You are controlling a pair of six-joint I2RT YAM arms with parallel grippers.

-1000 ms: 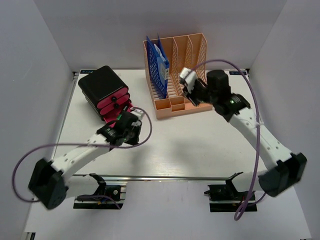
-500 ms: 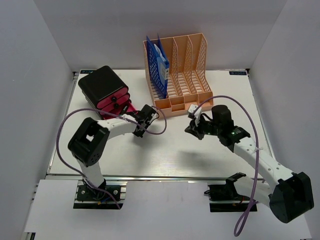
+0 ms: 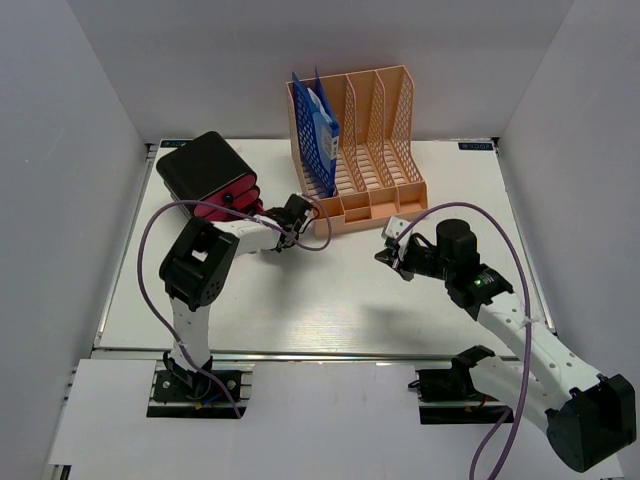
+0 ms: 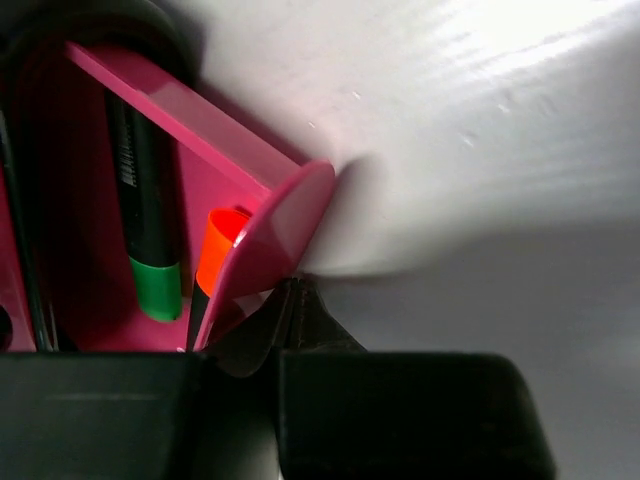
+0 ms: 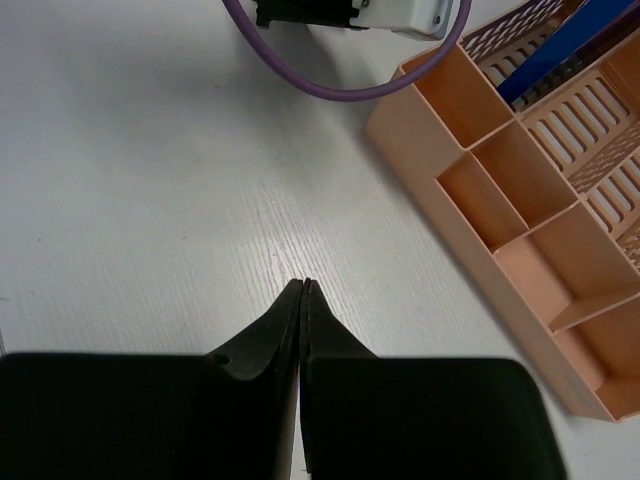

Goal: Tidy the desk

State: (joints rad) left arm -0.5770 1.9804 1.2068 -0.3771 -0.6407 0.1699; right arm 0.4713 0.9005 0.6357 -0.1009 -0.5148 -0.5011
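Desk [image 3: 330,300]: white top under everything, most of its bare part in front of the rack [image 3: 360,130]. Blue folders [image 3: 318,125] stand in the rack's leftmost slot; the other slots and the small front trays look empty.

Left of the rack: black case [image 3: 205,175], pink inside, one drawer open toward the rack. Wrist view shows a green-capped marker [image 4: 150,230] and an orange one [image 4: 222,240] in it.

My left gripper [image 3: 295,212] sits between the case and the rack's left front corner. Tips drawn close together against the outside of the open pink drawer's front. I do not pinch it.

My right gripper [image 3: 393,250] hangs just in front of the rack's right front corner, jaws pressed together, nothing in them.

Step in hand, as I judge it: dealing with the case, closing the drawer.

Next move is to push the drawer shut with closed fingers. The right arm is free to steady the case.
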